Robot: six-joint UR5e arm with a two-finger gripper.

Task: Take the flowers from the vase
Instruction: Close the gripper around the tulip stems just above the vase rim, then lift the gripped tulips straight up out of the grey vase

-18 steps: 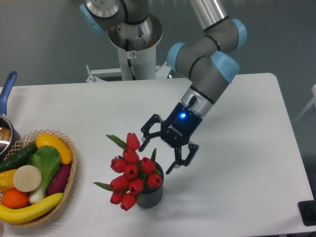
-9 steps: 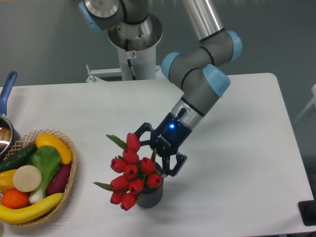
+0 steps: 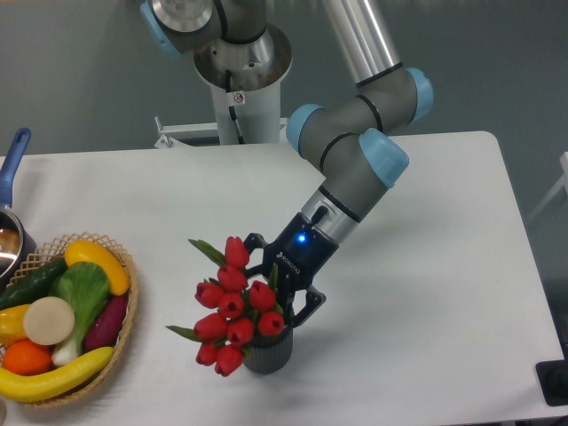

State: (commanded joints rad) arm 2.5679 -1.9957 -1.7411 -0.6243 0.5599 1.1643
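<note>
Centrally, near the front edge of the white table [image 3: 426, 293], the vase [image 3: 270, 352] is shown: a small dark grey pot with vertically ribbed sides, standing upright. The flowers [image 3: 232, 306], a bunch of red tulip buds with green stems and a few pointed green leaves, are seen rising from its mouth and leaning toward the left edge. White lettering is visible on the black body of the gripper [image 3: 282, 284], beside a lit blue indicator, and it reads "ROBOTIQ". A small label on the white column [image 3: 238, 93] behind the rear edge is illegible.

The gripper is presented at the right rear of the bunch, just above the vase rim, with its two fingers spread: one finger is seen behind the upper buds, the other curving down beside the buds on the right. Whether the fingers touch the stems cannot be told.

Bare tabletop is shown between the vase and the right edge, and between the vase and the rear edge. At the left front corner a wicker basket [image 3: 124, 342] of toy vegetables [image 3: 67, 315] is placed, well apart from the vase. A pan with a blue handle [image 3: 12, 164] is partly cropped at the left edge.
</note>
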